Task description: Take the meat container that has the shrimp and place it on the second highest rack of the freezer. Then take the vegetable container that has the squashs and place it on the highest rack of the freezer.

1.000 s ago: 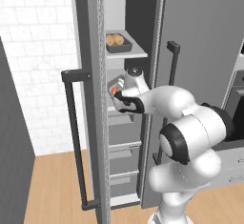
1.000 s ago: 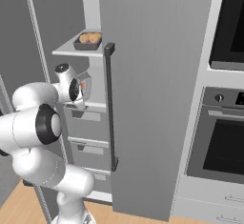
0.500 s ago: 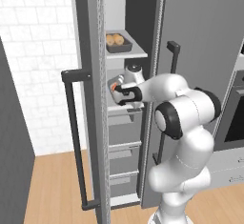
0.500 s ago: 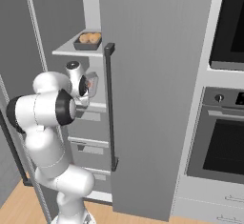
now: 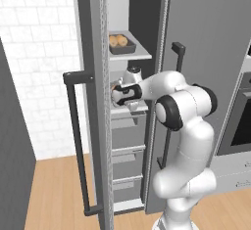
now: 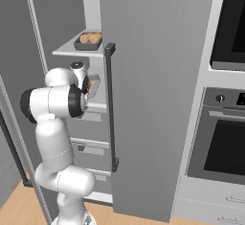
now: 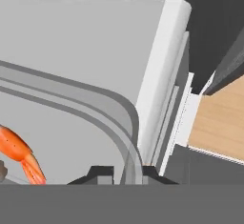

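Note:
My gripper (image 7: 125,173) is shut on the rim of the meat container (image 7: 95,99), a light-grey tray with the orange-red shrimp (image 7: 19,151) inside. The tray (image 6: 94,85) is held inside the open freezer (image 6: 153,75), just above the second highest rack (image 5: 133,108), with the hand (image 5: 120,94) beside it. A pale shelf surface (image 7: 71,37) lies under the tray. The vegetable container (image 5: 122,44) with two tan squashes (image 5: 119,40) sits on the highest rack (image 5: 139,54), also seen as the dark tray (image 6: 88,41) above my hand.
The left freezer door (image 5: 93,77) with its dark bar handle (image 5: 73,141) stands open close to the arm. The right door (image 6: 153,75) carries another handle (image 6: 111,109). Grey drawers (image 5: 127,160) lie below. A built-in oven (image 6: 225,142) is to the right.
The arm's elbow has swung forward and upward, and the hand with the shrimp tray has edged slightly deeper into the freezer at shelf height.

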